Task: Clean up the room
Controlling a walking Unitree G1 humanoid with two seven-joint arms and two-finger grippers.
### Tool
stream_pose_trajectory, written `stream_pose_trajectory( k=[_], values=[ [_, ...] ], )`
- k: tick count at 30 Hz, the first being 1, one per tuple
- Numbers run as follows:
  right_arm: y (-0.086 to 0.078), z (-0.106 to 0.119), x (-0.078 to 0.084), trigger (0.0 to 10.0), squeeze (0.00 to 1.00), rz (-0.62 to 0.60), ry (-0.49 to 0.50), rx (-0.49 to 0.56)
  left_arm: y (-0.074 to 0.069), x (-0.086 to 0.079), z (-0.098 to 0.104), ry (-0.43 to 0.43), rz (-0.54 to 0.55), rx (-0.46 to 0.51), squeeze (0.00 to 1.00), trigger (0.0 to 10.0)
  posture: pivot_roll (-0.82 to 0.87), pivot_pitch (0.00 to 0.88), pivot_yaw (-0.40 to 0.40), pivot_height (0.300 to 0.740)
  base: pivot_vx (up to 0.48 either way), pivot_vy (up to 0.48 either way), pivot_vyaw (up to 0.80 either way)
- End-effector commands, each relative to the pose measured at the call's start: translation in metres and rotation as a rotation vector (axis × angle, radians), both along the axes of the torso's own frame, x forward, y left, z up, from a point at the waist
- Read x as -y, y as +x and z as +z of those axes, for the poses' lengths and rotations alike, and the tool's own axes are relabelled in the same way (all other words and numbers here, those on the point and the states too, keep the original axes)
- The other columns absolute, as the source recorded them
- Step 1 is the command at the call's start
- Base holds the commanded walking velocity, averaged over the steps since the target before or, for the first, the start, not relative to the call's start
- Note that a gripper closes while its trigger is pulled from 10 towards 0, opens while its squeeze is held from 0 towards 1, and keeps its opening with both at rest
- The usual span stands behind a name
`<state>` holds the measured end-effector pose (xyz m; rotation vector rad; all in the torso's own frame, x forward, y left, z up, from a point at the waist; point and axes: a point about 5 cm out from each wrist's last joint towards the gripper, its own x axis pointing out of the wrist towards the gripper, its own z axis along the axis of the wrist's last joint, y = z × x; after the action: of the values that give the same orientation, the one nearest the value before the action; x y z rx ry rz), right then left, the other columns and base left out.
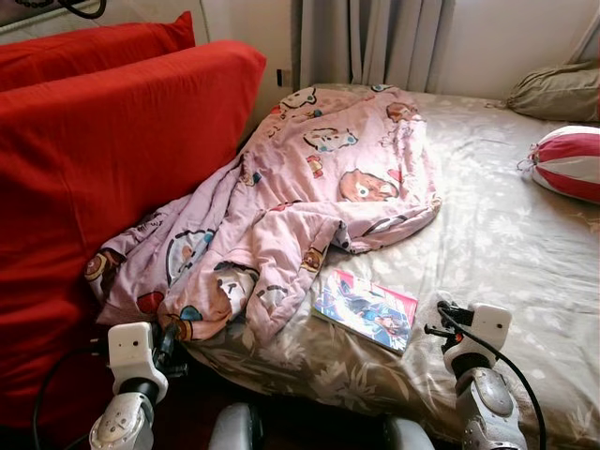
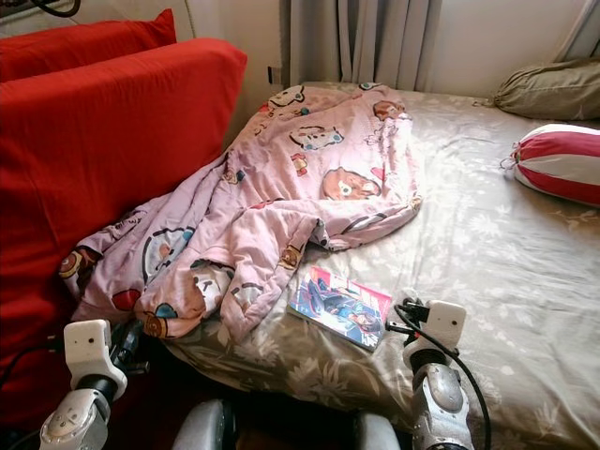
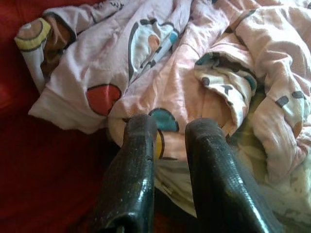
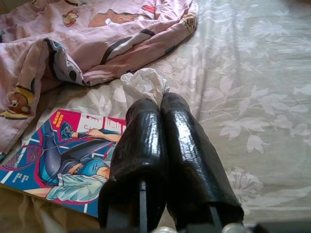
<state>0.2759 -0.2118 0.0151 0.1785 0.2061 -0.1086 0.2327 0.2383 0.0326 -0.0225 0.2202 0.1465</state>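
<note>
A crumpled pink cartoon-print blanket (image 1: 300,187) lies across the bed's left half, with its lower edge hanging over the side. A colourful comic book (image 1: 366,309) lies flat on the sheet near the bed's front edge. My left gripper (image 3: 170,131) is open, and its fingertips rest just short of the blanket's hanging edge (image 3: 160,97). My right gripper (image 4: 159,104) is shut, low over the sheet to the right of the comic book (image 4: 63,155). A crumpled white tissue (image 4: 145,82) lies right at its tips; whether it is pinched I cannot tell.
Big red cushions (image 1: 103,141) stand along the bed's left side. A red-and-white striped pillow (image 1: 572,161) and an olive pillow (image 1: 561,91) lie at the far right. The floral bedsheet (image 1: 506,234) stretches bare between them. Curtains (image 1: 370,42) hang behind.
</note>
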Motion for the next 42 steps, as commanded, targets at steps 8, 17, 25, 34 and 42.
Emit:
stream_pose_trajectory(
  k=[8, 17, 25, 34, 42],
  values=[
    [-0.018, -0.025, 0.008, 10.0, 0.00, -0.030, -0.008, -0.151, -0.007, -0.003, -0.024, -0.001, -0.015, -0.083, 0.00, 10.0, 0.07, 0.000, 0.028, 0.701, 0.000, 0.000, 0.00],
    [-0.039, -0.050, 0.012, 10.0, 0.00, -0.058, -0.021, -0.324, -0.018, 0.004, -0.057, -0.016, -0.059, -0.237, 0.00, 10.0, 0.07, 0.000, 0.035, 0.740, 0.000, 0.000, 0.00],
    [-0.076, -0.080, 0.011, 10.0, 0.00, -0.043, -0.058, -0.556, -0.039, 0.015, -0.092, -0.037, -0.077, -0.464, 0.00, 10.0, 0.06, 0.000, 0.044, 0.740, 0.000, 0.000, 0.00],
    [-0.099, -0.095, 0.008, 10.0, 0.00, -0.103, 0.000, -0.660, -0.056, 0.017, -0.107, -0.076, -0.035, -0.576, 0.00, 10.0, 0.05, 0.000, 0.060, 0.740, 0.000, 0.000, 0.00],
    [-0.103, -0.099, -0.007, 10.0, 0.00, -0.023, -0.004, -0.681, -0.065, 0.019, -0.113, -0.090, -0.001, -0.599, 0.00, 10.0, 0.04, 0.000, 0.055, 0.740, 0.000, 0.000, 0.20]
  ],
)
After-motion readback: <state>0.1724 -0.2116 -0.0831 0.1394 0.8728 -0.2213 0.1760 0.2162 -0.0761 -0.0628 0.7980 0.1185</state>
